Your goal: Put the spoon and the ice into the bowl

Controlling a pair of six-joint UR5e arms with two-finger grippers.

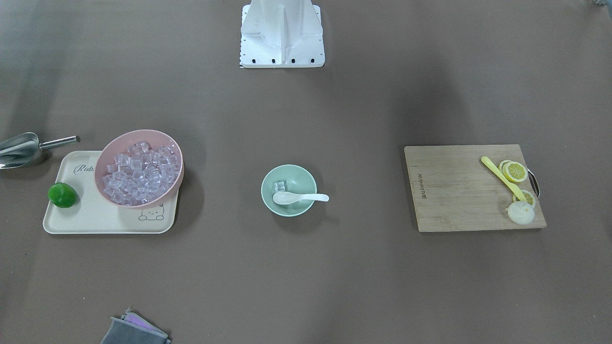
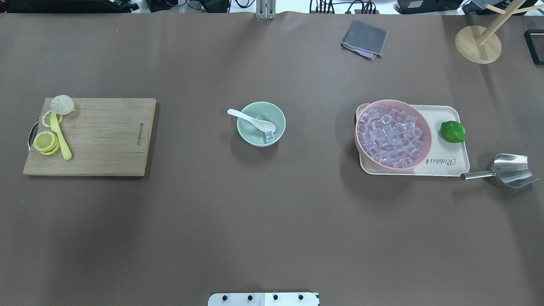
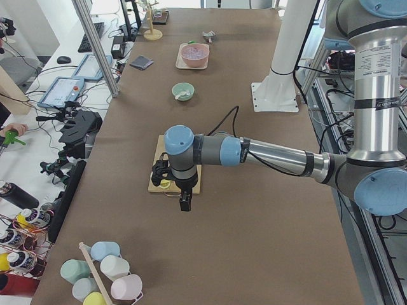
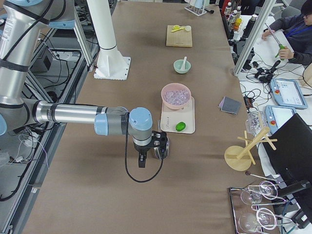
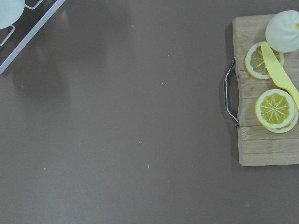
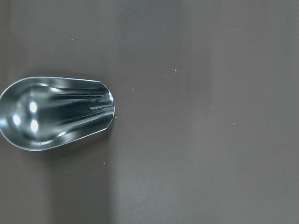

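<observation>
Two arms reach low over the brown table (image 2: 272, 229), and I see each pincer only from the side cameras, so I cannot tell whether either is parted or closed. Far left, the left pincer (image 3: 184, 204) hangs by the handled end of a rectangular wooden board (image 2: 102, 136) with strip grain and a curved metal handle (image 5: 230, 100). On that end lie lemon slices (image 2: 46, 140), a long thin yellow utensil (image 2: 60, 140) across them, and a pale rounded lump (image 2: 62, 104) I cannot identify. My left wrist camera cuts the board off at its right edge. In the middle sits the small round matte green bowl (image 2: 248, 135), well apart from everything else. The glossy white spoon (image 2: 250, 119) rests in it, scoop inside and short handle out over the rim. One clear ice cube (image 2: 269, 136) lies in the bowl by the scoop, touching or just beside it; I cannot tell which. Right of that, a cream tray (image 2: 450, 168) with rounded corners carries a larger pink bowl (image 2: 426, 146) heaped with clear cubes (image 2: 391, 138), and a shiny lime (image 2: 452, 131) beside it. A steel scoop (image 2: 512, 170) lies on the table just off the tray's corner, with the right pincer (image 4: 141, 163) hanging above it. The right wrist camera shows only the scoop's polished trough. A folded grey cloth (image 2: 364, 39) and a wooden stand (image 2: 478, 42) sit at the far edge.
</observation>
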